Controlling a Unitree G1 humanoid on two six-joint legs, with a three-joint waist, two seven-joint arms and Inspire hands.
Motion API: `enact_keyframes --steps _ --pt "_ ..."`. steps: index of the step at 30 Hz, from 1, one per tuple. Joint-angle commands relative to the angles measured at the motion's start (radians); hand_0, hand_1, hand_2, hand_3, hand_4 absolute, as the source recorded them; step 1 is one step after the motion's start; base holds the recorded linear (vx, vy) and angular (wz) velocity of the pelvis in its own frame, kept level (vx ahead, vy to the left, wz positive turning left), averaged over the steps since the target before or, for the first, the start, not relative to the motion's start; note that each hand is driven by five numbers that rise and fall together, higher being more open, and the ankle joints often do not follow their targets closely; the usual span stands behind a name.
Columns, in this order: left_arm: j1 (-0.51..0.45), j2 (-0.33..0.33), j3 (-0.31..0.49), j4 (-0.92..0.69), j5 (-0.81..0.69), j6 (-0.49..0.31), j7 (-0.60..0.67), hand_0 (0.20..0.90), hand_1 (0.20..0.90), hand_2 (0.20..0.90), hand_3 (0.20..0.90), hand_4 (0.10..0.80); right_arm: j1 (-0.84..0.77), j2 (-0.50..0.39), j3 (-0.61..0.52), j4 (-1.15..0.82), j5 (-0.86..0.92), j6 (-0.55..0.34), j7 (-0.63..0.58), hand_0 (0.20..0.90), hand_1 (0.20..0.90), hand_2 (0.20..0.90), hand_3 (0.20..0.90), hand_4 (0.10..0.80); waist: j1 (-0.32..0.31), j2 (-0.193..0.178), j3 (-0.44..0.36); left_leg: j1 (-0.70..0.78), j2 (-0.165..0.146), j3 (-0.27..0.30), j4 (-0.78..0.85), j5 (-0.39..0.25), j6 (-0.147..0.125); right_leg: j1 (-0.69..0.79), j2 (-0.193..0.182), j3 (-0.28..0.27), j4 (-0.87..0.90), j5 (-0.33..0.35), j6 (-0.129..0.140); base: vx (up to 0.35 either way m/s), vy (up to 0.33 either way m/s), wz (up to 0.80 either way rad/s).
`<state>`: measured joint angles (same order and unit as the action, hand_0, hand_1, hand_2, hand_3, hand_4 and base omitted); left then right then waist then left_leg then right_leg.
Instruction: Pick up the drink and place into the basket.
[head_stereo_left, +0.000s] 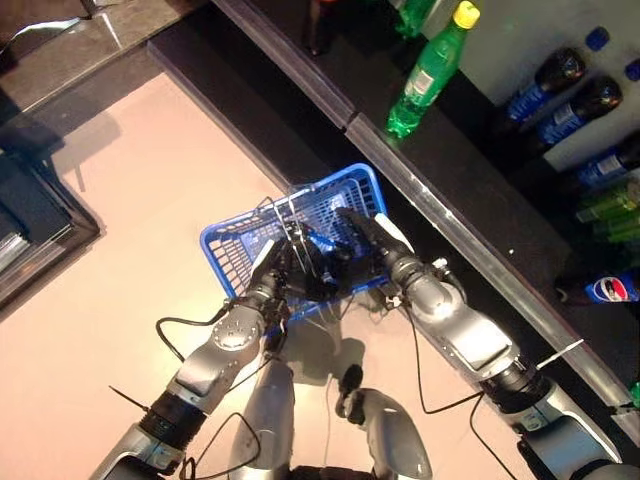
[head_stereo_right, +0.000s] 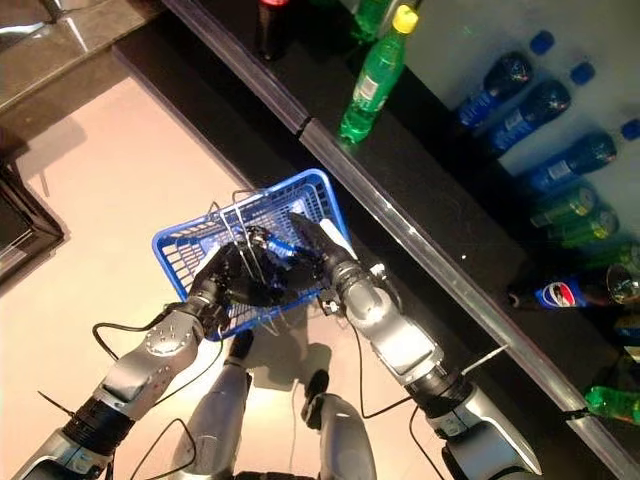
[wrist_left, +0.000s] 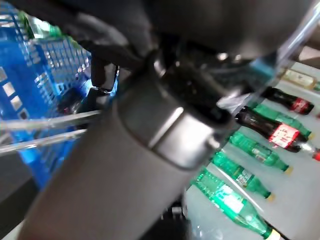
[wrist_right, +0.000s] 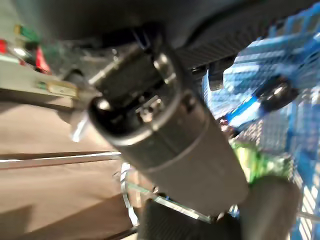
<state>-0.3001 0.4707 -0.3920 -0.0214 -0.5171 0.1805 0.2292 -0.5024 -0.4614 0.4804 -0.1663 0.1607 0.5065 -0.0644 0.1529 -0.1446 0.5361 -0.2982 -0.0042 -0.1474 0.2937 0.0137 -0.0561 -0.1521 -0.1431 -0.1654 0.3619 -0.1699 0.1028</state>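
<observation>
Both hands are inside the blue plastic mesh basket (head_stereo_right: 190, 250): the right hand (head_stereo_right: 318, 243) and left hand (head_stereo_right: 232, 277) flank a dark blue-labelled bottle (head_stereo_right: 272, 250). I cannot tell either grip, so release seems left.

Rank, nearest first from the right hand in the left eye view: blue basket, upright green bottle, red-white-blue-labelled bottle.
1. Blue basket: right hand reaches into it.
2. Upright green bottle: on the dark ledge beyond the basket.
3. Red-white-blue-labelled bottle: lying far to the robot's right.
</observation>
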Motion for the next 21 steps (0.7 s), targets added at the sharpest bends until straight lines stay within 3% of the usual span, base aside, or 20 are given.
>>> enact_keyframes --steps 1,2,3,4,5,6,14,21 --pt "-0.100 0.025 0.234 -0.354 -0.134 -0.446 -0.168 0.300 0.300 0.300 0.200 0.100 0.046 -0.069 -0.141 -0.200 0.041 -0.211 0.041 0.900 0.900 0.900 0.900 0.800 0.000 0.001 -0.119 0.079 -0.017 0.028 -0.041 -0.024 0.099 0.005 0.019 -0.014 0.017 0.083 -0.054 -0.053 0.049 -0.11" --pt "0.091 0.069 0.404 -0.358 -0.316 -0.522 -0.399 0.300 0.300 0.300 0.200 0.100 0.182 -0.129 -0.254 -0.241 0.073 -0.291 0.071 0.900 0.900 0.900 0.900 0.800 0.019 0.016 -0.124 0.081 -0.015 0.027 -0.045 -0.028 0.095 0.007 0.009 -0.024 0.013 0.081 -0.053 -0.050 0.036 -0.05" --pt "0.152 0.073 0.460 -0.359 -0.370 -0.532 -0.477 0.300 0.300 0.300 0.200 0.100 0.230 -0.138 -0.294 -0.251 0.077 -0.321 0.090 0.900 0.900 0.900 0.900 0.800 0.024 0.020 -0.123 0.081 -0.015 0.027 -0.045 -0.028 0.095 0.007 0.006 -0.027 0.013 0.082 -0.053 0.000 0.000 0.00" --pt "0.273 0.066 0.567 -0.364 -0.479 -0.537 -0.632 0.300 0.300 0.300 0.200 0.100 0.331 -0.143 -0.376 -0.269 0.081 -0.375 0.120 0.900 0.900 0.900 0.900 0.800 0.037 0.027 -0.127 0.081 -0.016 0.025 -0.045 -0.028 0.094 0.006 0.002 -0.033 0.012 0.085 -0.052 0.000 0.000 0.00" --pt "0.382 0.041 0.651 -0.380 -0.557 -0.521 -0.762 0.300 0.300 0.300 0.200 0.100 0.418 -0.124 -0.444 -0.291 0.082 -0.415 0.150 0.900 0.900 0.900 0.900 0.800 0.049 0.031 -0.138 0.082 -0.016 0.019 -0.047 -0.030 0.094 0.009 -0.001 -0.041 0.008 0.088 -0.051 -0.010 -0.054 0.04" --pt "0.433 0.018 0.696 -0.403 -0.597 -0.485 -0.819 0.300 0.300 0.300 0.200 0.100 0.456 -0.101 -0.479 -0.307 0.108 -0.424 0.167 0.900 0.900 0.900 0.900 0.800 0.064 0.032 -0.147 0.086 -0.018 0.010 -0.054 -0.030 0.094 0.018 -0.002 -0.049 -0.004 0.088 -0.052 0.002 -0.052 0.07" --pt "0.456 -0.006 0.688 -0.407 -0.591 -0.398 -0.766 0.300 0.300 0.300 0.200 0.100 0.494 -0.054 -0.446 -0.344 0.272 -0.388 0.177 0.900 0.900 0.900 0.900 0.800 0.076 0.016 -0.198 0.134 -0.023 -0.023 -0.099 -0.024 0.084 0.087 0.006 -0.054 -0.094 0.109 -0.045 0.021 -0.083 0.10" --pt "0.529 -0.018 0.662 -0.332 -0.587 -0.378 -0.737 0.300 0.300 0.300 0.200 0.100 0.627 -0.022 -0.436 -0.302 0.397 -0.412 0.310 0.900 0.900 0.900 0.900 0.800 0.043 0.013 -0.268 0.173 -0.007 0.001 -0.146 -0.011 0.072 0.132 0.011 -0.031 -0.186 0.139 -0.027 -0.023 -0.047 0.00"
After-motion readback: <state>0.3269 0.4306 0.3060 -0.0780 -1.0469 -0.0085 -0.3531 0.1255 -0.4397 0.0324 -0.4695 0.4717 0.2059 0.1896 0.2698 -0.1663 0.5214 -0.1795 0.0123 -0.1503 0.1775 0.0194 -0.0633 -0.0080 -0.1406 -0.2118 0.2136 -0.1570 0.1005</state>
